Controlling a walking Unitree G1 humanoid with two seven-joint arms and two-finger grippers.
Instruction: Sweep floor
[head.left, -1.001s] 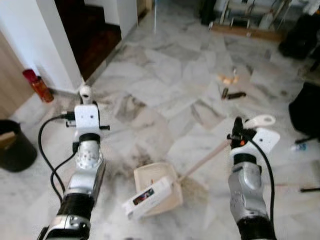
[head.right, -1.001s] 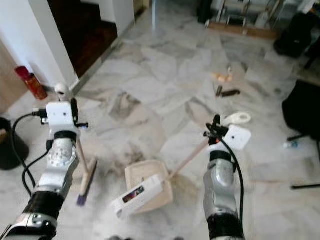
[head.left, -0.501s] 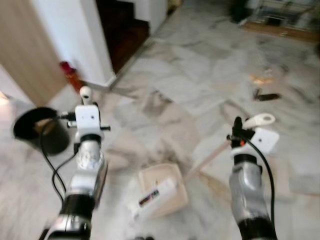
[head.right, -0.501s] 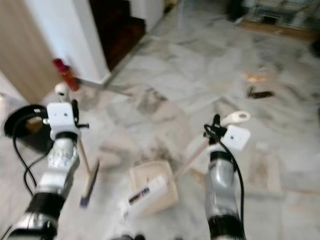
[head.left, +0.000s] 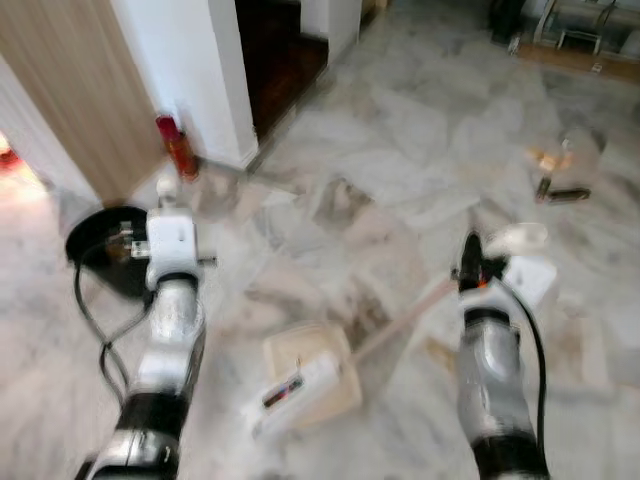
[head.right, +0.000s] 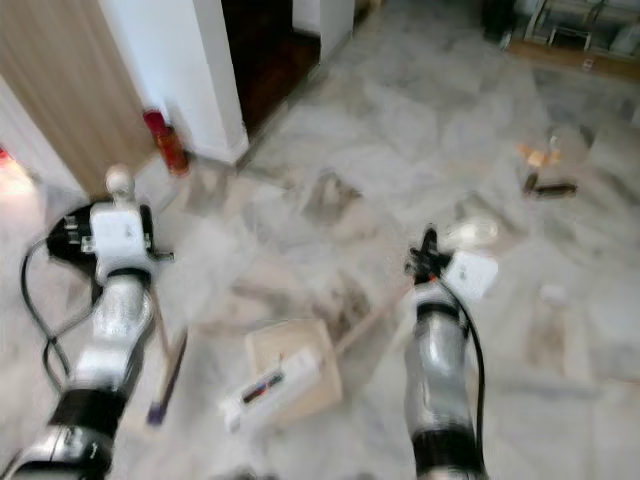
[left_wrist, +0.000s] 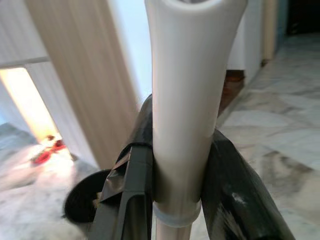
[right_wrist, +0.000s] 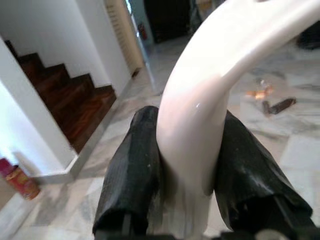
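marble floor (head.left: 400, 130), left tool (left_wrist: 175, 200) clamped on upright broom handle (left_wrist: 187, 100), right tool (right_wrist: 187, 180) gripping slanted dustpan handle (right_wrist: 210, 85)

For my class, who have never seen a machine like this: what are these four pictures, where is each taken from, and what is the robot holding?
This is a walking humanoid robot with two silver arms, each ending in a two-fingered black claw. The two wide pictures come from cameras in its head, looking down at a marble floor. The two close-ups come from cameras on its wrists.

The left claw is shut on a white broom handle; the broom's head rests on the floor. The right claw is shut on the white dustpan handle. The beige dustpan sits on the floor with a white box on it.

Nearby stand a black bin and a red canister by the wall. Small bits of litter lie farther off. The head pictures are slightly blurred.
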